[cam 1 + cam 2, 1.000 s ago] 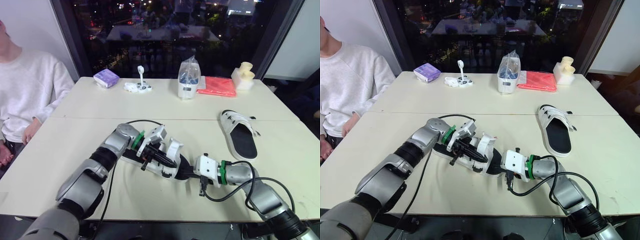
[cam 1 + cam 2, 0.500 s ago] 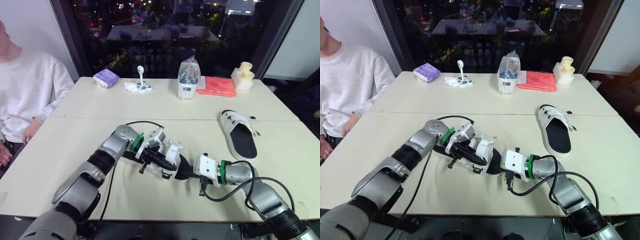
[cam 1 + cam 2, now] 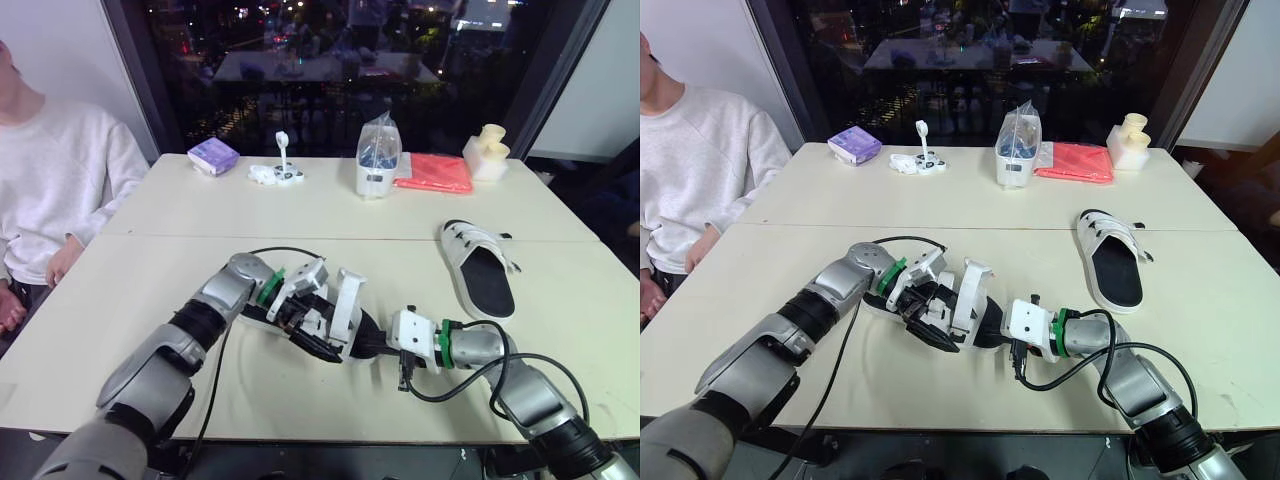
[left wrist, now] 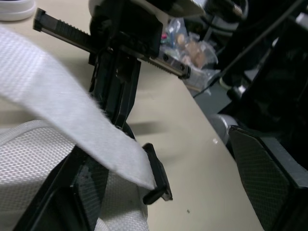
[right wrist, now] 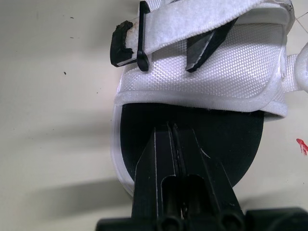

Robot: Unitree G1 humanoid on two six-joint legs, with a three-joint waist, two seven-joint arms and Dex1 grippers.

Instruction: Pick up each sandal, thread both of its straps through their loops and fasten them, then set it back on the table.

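Note:
A white sandal with a black footbed [image 3: 345, 312] lies near the table's front edge, one white strap [image 3: 349, 296] standing up from it. My left gripper [image 3: 308, 328] is open beside that strap. In the left wrist view the strap [image 4: 72, 110] crosses in front of one of the fingers [image 4: 82, 192], ending by a black loop [image 4: 156, 180]. My right gripper [image 3: 380, 343] is shut, its tips [image 5: 174, 126] lying on the black footbed [image 5: 231, 130] below the white upper [image 5: 207, 72]. A second sandal [image 3: 480, 268] lies flat at the right.
A person in a white sweater [image 3: 50, 180] sits at the table's left. Along the far side stand a purple pack [image 3: 212, 155], small white items [image 3: 278, 175], a clear bag [image 3: 378, 160], a red cloth [image 3: 435, 172] and a cream object [image 3: 487, 150].
My left gripper has opened. The strap now stands more upright. The right gripper has not moved.

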